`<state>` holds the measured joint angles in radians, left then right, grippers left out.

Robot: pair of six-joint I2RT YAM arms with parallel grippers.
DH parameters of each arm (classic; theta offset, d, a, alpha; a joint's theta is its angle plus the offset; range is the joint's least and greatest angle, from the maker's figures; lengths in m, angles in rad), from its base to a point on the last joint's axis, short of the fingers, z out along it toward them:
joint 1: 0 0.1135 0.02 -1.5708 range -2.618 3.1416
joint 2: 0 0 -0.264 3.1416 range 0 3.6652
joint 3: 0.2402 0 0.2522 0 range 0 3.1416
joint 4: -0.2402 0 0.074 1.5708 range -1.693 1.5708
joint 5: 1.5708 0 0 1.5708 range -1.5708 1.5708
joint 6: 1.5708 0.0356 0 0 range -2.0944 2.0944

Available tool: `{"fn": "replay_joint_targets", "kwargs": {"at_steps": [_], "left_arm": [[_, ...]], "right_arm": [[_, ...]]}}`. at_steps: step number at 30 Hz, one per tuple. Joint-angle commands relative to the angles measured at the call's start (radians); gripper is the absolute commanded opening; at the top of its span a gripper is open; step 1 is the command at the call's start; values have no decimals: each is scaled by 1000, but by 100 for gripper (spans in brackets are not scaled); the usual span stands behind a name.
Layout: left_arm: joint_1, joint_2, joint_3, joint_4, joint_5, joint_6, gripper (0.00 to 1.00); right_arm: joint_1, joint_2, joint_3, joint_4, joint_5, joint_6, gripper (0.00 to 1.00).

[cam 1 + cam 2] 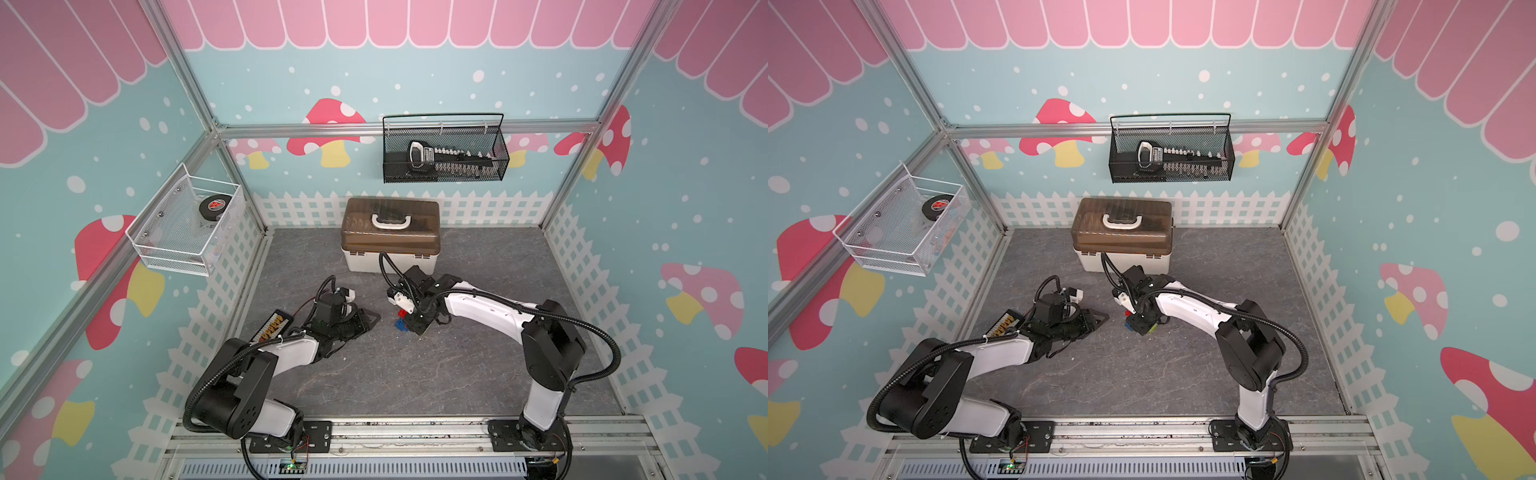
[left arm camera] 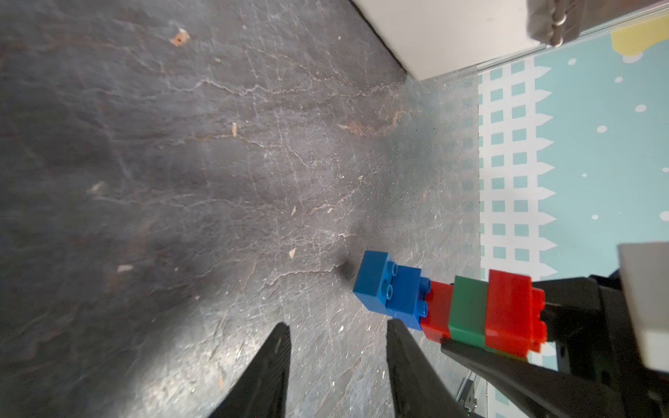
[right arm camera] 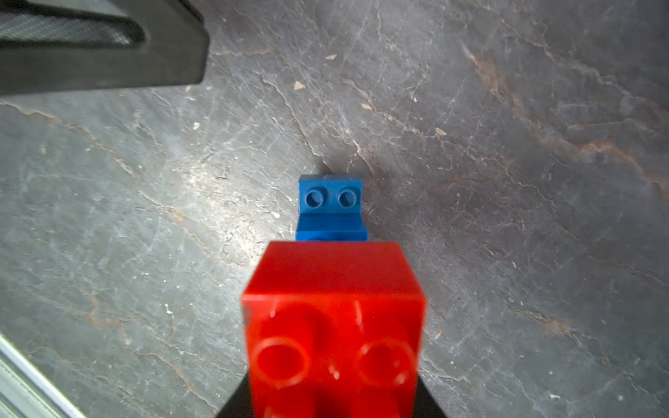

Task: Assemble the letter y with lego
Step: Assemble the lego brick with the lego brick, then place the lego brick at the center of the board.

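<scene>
Lego stack (image 2: pixel 467 311) (blue end down) hangs in the right jaws.

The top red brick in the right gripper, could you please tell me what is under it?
Below the red brick come a green brick, another red brick and two blue bricks. The right gripper hides part of the green one.

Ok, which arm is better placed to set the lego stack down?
Right, I'd say: the right gripper is shut on the lego stack, while the left gripper stands open and empty beside it.
</scene>
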<state>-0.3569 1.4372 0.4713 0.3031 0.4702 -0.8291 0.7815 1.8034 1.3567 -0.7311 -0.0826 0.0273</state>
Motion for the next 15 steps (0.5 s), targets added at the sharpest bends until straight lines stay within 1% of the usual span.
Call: {"fn": "replay_joint_targets", "kwargs": {"at_steps": [1, 9, 15], "left_arm": [[13, -28, -8, -62, -23, 23, 45], [34, -79, 2, -126, -32, 39, 45], [41, -88, 3, -141, -31, 41, 45]], "right_arm": [[-11, -53, -39, 49, -128, 13, 24], [-19, -85, -142, 166, -378, 42, 26], [-37, -72, -212, 288, -514, 91, 27]]}}
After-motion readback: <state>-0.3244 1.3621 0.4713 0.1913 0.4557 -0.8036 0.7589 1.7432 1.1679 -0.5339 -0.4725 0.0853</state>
